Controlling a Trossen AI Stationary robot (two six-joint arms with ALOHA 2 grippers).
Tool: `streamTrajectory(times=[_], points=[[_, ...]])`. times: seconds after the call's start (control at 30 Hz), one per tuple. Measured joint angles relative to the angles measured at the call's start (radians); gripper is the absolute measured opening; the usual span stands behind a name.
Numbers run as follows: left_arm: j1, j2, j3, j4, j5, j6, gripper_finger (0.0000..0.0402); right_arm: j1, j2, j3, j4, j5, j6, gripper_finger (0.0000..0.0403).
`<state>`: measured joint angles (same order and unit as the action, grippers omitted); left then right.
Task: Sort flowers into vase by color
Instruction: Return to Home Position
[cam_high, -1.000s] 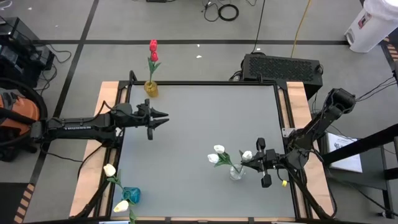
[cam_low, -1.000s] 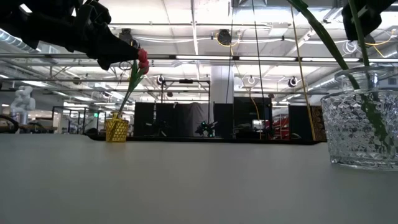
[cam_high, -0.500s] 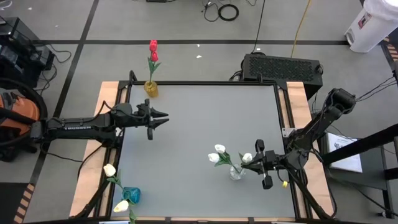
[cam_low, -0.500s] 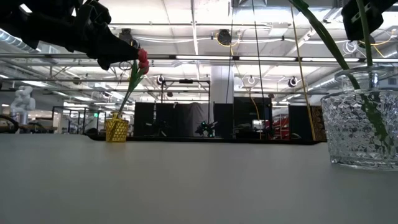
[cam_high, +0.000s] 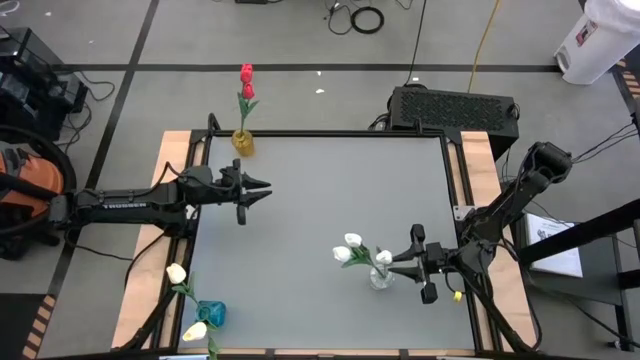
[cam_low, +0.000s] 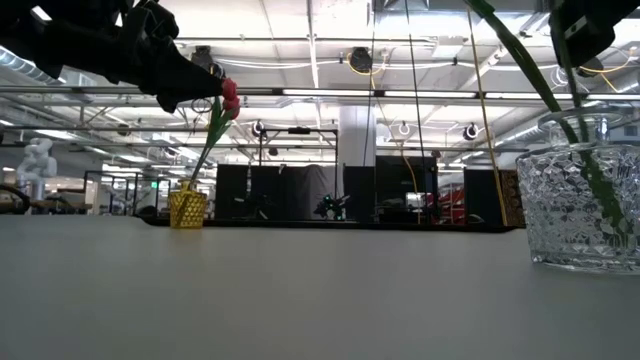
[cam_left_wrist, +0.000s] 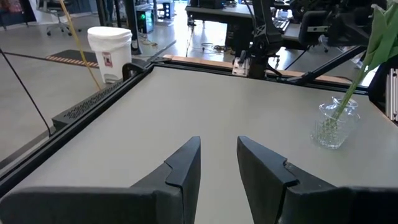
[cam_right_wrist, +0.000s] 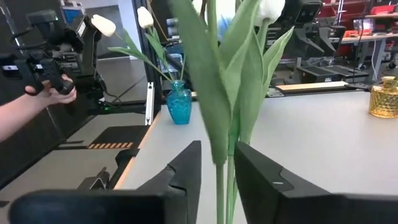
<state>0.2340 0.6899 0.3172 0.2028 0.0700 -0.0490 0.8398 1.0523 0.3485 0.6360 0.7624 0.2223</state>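
A clear glass vase (cam_high: 380, 278) near the table's right near corner holds three white tulips (cam_high: 352, 240) by their stems. My right gripper (cam_high: 402, 262) is level at the vase's right side. It is open, and green stems and leaves (cam_right_wrist: 224, 124) stand in the gap between its fingers. A yellow vase (cam_high: 243, 141) at the far edge holds two red tulips (cam_high: 247, 80). A teal vase (cam_high: 211, 313) at the left near corner holds two cream tulips (cam_high: 176, 272). My left gripper (cam_high: 266, 189) waits open above the table's left side.
The grey tabletop (cam_high: 320, 200) lies bare between the three vases. A black box (cam_high: 455, 107) sits beyond the far right corner. In the right wrist view a person's hand (cam_right_wrist: 53, 93) holds a device past the table's left end.
The white tulip head nearest my right gripper has swung toward the table's left and near edge, closer to the other two heads over the clear vase. My right gripper has edged slightly toward the vase.
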Motion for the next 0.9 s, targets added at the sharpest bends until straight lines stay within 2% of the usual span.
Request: streamTrajectory(times=[0.47, 0.7, 0.9], points=[[0.000, 0.000, 0.000, -0.002, 0.000, 0.000, 0.0111, 0.000, 0.000, 0.000, 0.004, 0.005, -0.041, 0.0159], [0.000, 0.000, 0.000, -0.002, 0.000, 0.000, 0.0111, 0.000, -0.010, 0.000, 0.022, 0.005, -0.084, 0.0166], [0.000, 0.000, 0.000, -0.002, 0.000, 0.000, 0.0111, 0.000, -0.073, 0.002, 0.041, 0.004, -0.141, 0.0166]])
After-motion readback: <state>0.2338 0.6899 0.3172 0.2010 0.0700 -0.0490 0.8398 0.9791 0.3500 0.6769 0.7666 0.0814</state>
